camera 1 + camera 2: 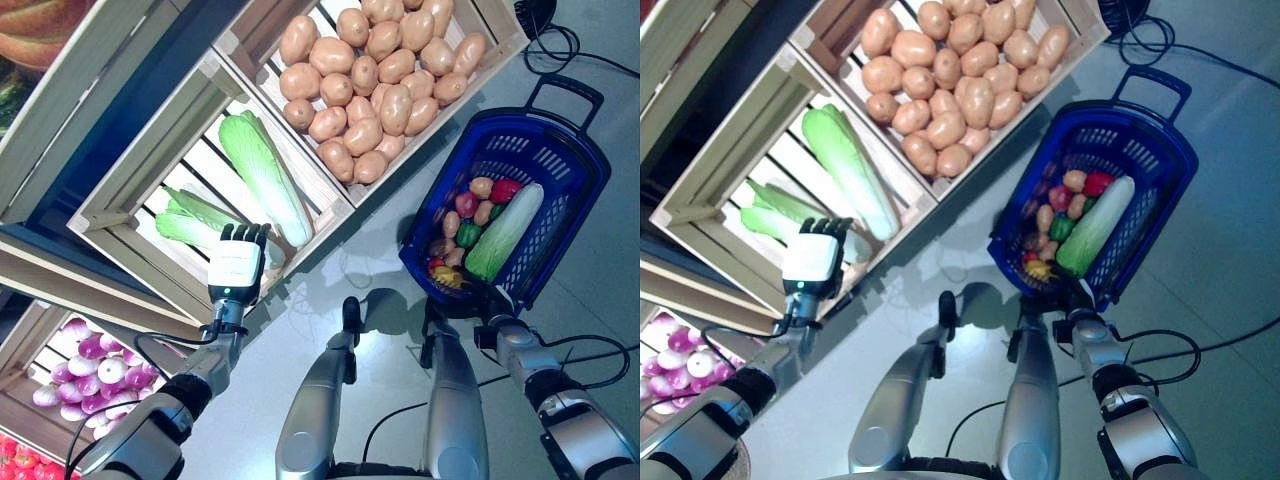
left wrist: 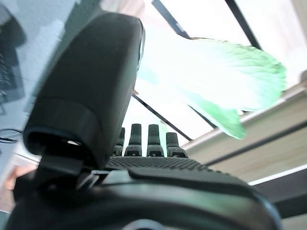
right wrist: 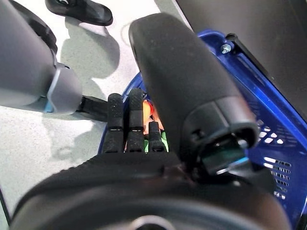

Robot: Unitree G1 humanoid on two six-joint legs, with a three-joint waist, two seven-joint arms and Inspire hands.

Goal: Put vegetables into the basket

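Observation:
The blue plastic basket (image 1: 592, 150) stands on the floor at the right. In it lie a long green-white cabbage (image 1: 505, 232), a red pepper (image 1: 506, 189), a green pepper (image 1: 468, 235), small potatoes (image 1: 481, 186) and a yellow vegetable (image 1: 447, 277). My left hand (image 1: 238, 262) is open, its fingers straight over the front edge of a wooden crate (image 1: 140, 250), right beside green leafy cabbages (image 1: 188, 226). A pale green cabbage (image 2: 225, 76) shows just past its fingers (image 2: 154, 141). My right hand (image 3: 125, 129) is open, its fingers straight above the basket's near rim (image 3: 254, 120).
A slanted wooden stand of crates fills the left and top. A crate of potatoes (image 1: 375, 70) adjoins the crate of cabbages. Grey floor lies between the stand and the basket. Black cables (image 1: 560, 40) lie on the floor at the top right.

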